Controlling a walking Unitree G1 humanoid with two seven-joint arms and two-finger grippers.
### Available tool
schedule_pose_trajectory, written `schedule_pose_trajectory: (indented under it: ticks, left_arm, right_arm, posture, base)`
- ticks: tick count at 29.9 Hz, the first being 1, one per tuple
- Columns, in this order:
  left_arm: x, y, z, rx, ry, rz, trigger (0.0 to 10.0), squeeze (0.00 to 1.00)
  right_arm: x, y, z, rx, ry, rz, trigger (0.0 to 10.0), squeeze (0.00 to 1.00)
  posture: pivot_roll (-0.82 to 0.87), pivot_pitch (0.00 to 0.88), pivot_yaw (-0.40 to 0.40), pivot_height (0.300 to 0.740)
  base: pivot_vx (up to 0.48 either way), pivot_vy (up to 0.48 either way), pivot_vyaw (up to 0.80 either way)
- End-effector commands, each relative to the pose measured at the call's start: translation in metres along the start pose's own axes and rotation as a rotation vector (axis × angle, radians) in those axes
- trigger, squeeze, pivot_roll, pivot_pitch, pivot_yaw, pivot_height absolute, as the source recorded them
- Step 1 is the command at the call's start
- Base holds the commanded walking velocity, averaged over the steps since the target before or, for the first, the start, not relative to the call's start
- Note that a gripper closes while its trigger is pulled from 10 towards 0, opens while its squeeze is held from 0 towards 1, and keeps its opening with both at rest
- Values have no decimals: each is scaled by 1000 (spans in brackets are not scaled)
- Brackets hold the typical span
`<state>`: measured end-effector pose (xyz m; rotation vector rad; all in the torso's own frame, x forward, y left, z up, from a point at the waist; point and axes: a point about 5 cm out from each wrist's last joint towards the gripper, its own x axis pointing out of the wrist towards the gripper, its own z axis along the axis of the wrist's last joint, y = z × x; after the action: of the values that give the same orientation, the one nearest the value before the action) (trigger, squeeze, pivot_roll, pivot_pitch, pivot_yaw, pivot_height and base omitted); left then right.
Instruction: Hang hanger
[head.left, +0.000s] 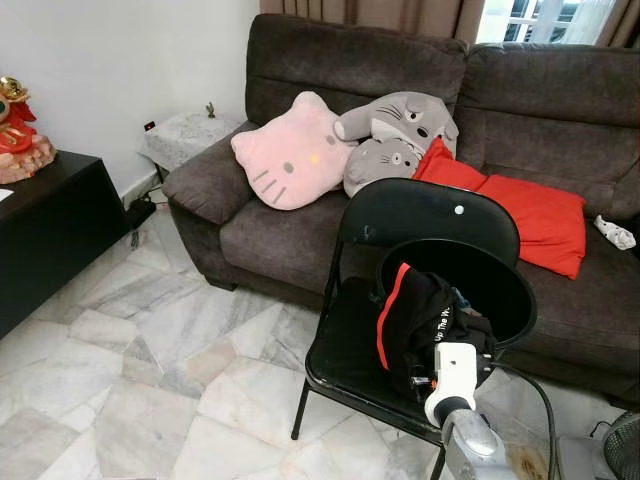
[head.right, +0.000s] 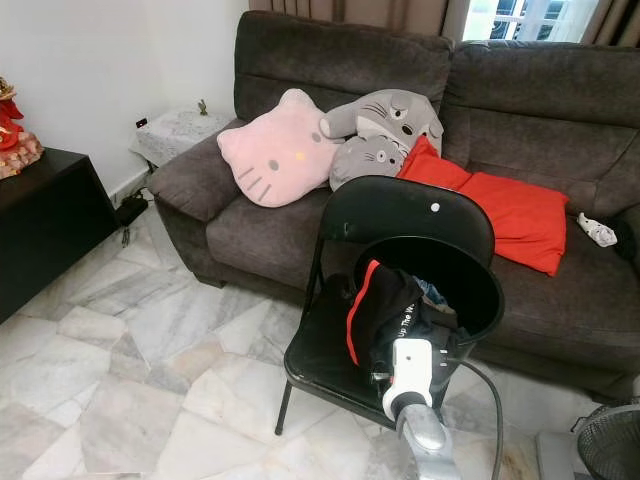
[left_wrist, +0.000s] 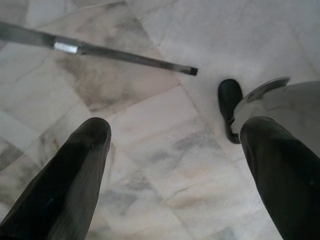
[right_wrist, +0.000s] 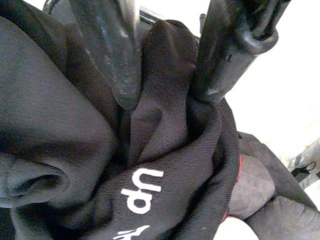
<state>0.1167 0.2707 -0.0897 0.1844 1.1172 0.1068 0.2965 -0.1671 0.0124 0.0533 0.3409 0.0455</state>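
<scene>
Gripping: right gripper (right_wrist: 160, 95) pinches a fold of the black garment (head.left: 425, 320), fingers narrow.
Garment place: draped over the black basket (head.left: 500, 275) rim on the folding chair (head.left: 345, 350), at 7 o'clock.
Left gripper (left_wrist: 175, 165): spread wide above the marble floor (left_wrist: 150, 130).

Brown sofa (head.left: 300, 230) holds pink cat cushion (head.left: 292, 152), grey cushions (head.left: 395, 135), red cushion (head.left: 520, 210) (marble floor (head.left: 130, 370) below).

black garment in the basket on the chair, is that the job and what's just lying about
Job: black garment, black basket, right gripper pinching a fold of the garment.

Lying about: pink cushion, grey plush, red cushion, left gripper over floor.
</scene>
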Motion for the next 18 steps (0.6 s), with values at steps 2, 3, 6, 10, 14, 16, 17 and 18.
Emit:
schedule_pose_trajectory:
  ticks: [2, 3, 6, 10, 14, 16, 17, 18]
  left_arm:
    - [-1, -3, -8, 7, 23, -14, 10000, 0]
    - [-1, -4, -8, 7, 23, -16, 10000, 0]
    - [1, -19, -9, 10, 22, -35, 10000, 0]
    - [2, -29, -8, 15, 23, -47, 10000, 0]
    - [2, -31, -5, 16, 21, -49, 10000, 0]
    - [2, -24, -2, 17, 18, -42, 10000, 0]
    - [2, -20, -1, 16, 17, -37, 10000, 0]
    - [2, -15, -1, 15, 17, -32, 10000, 0]
  right_arm:
    - [1, -3, 6, 3, -39, -29, 0, 0]
    - [1, -4, 7, 4, -44, -33, 0, 0]
    - [-1, -8, 11, 3, -80, -56, 0, 0]
    - [-4, -11, 14, -1, -112, -70, 0, 0]
    - [-7, -14, 19, -8, -149, -85, 0, 0]
    - [-13, -17, 26, -13, -200, -108, 0, 0]
    - [-16, -18, 30, -18, -222, -118, 0, 0]
    - [-20, -20, 34, -24, -250, -134, 0, 0]
  posture:
    - [18, 0, 37, 740]
    - [18, 0, 37, 740]
    - [10, 0, 38, 740]
    - [5, 0, 38, 740]
    - [1, 0, 37, 740]
    - [-5, 0, 38, 740]
    - [-9, 0, 40, 740]
    - [-15, 0, 42, 740]
  base:
    - [0, 0, 0]
    - [0, 0, 0]
    - [0, 0, 0]
    - [0, 0, 0]
    - [0, 0, 0]
    - [0, 0, 0]
    - [0, 0, 0]
    - [0, 0, 0]
